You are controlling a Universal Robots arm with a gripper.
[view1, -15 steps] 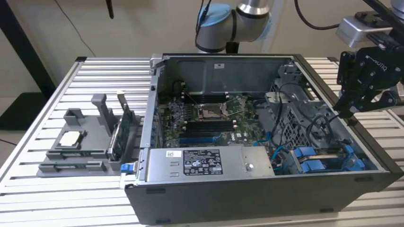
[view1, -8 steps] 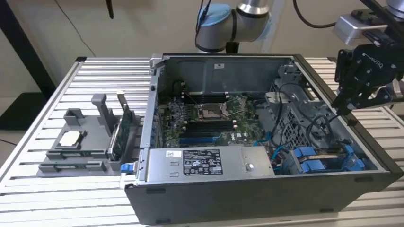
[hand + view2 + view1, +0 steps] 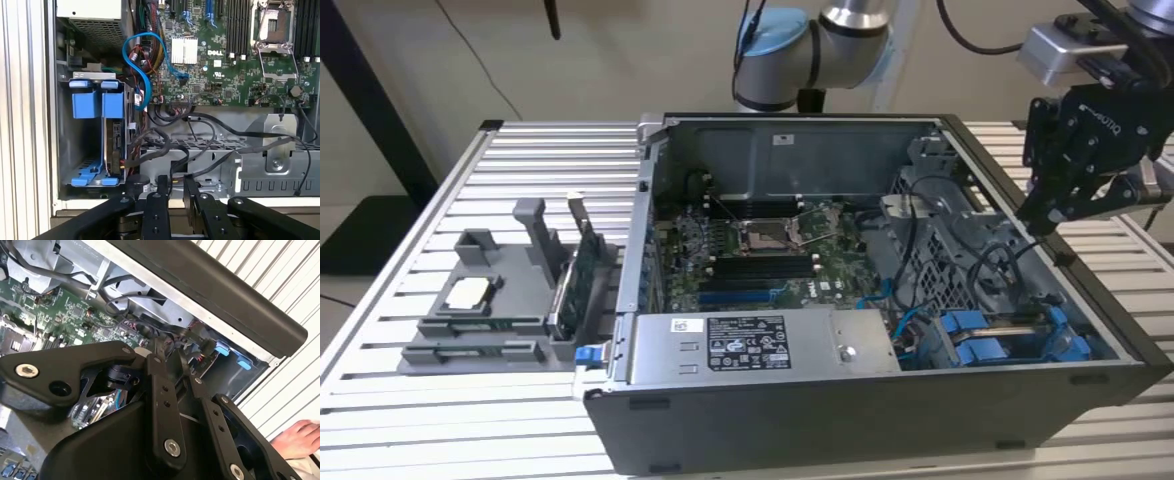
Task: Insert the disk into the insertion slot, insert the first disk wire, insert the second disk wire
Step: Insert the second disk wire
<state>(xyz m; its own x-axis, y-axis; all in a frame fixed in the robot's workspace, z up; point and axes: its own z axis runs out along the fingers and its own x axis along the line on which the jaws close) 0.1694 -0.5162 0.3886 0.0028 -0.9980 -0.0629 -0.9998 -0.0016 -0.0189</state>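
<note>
Upper right of the exterior view: the black gripper (image 3: 1047, 215) hangs above the rim of the open dark-grey metal computer case (image 3: 854, 420), on the exterior view's right. It is partly open. Black cables run close under it in the first wrist view, contact unclear.

Lower right of the exterior view: the insertion slot (image 3: 1017, 345), a dark-grey metal drive bay with blue plastic rail parts, sits in the case's near corner. The bright blue carrier frame of the disk (image 3: 112, 105) shows inside that bay in the first wrist view. The drive body is edge-on and hard to make out.

A thin blue cable (image 3: 142, 65) loops from the green motherboard (image 3: 761, 250) towards the bay. Several black cables (image 3: 210, 125) lie across the perforated metal beside it.

Lower centre of the exterior view: a grey labelled power-supply box (image 3: 747, 345), just beside the bay.

Left of the exterior view: a grey plastic fixture (image 3: 494, 300) stands on the pale slatted tabletop (image 3: 400, 400), apart from the case.

In the second wrist view a person's hand (image 3: 300, 437) rests on the tabletop outside the case.
</note>
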